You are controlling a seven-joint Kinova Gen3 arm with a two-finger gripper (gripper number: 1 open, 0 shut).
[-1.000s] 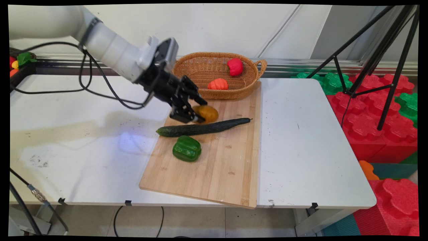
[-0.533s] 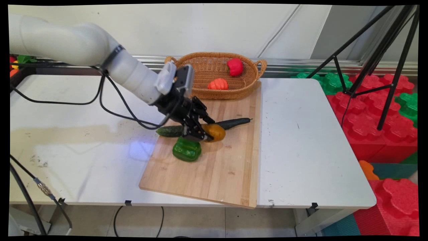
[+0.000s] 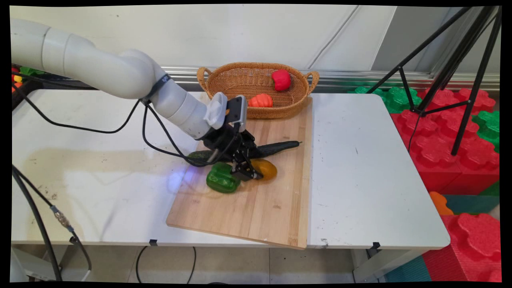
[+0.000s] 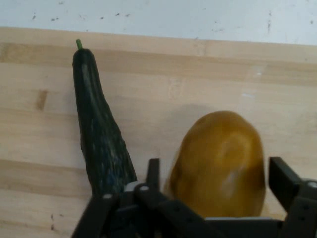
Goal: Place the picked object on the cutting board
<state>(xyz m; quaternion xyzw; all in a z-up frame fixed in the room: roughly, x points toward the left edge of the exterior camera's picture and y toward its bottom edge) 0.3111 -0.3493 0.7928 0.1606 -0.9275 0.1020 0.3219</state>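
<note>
A: Main view first. What does the end effector (image 3: pixel 256 171) have?

B: It is clamped on a yellow-brown potato (image 3: pixel 265 169), low over the wooden cutting board (image 3: pixel 256 204). Whether the potato touches the wood I cannot tell.

A: And the hand view?

B: The potato (image 4: pixel 220 161) fills the space between the two black fingers (image 4: pixel 285 181); one presses each side of it. The end effector (image 4: pixel 218 191) points down at the board (image 4: pixel 163 104).

A: What lies around it?

B: A long dark cucumber (image 3: pixel 276 147) lies across the board just behind the end effector, partly hidden by the black linkage. In the hand view the cucumber (image 4: pixel 99 129) runs beside the potato, its stem end pointing away from the camera. A green bell pepper (image 3: pixel 222 179) sits just to the picture's left of the end effector, very near the closer finger.

A: Further back?

B: A wicker basket (image 3: pixel 230 82) stands at the board's far end, its base overlapping the board's edge. Inside are a red pepper (image 3: pixel 281 79) near the far wall and an orange pumpkin-shaped piece (image 3: pixel 261 100) at the near wall.

A: And under it all?

B: The white surface (image 3: pixel 360 168) carries the board; black cables (image 3: pixel 160 136) hang from the arm over its left part.
</note>
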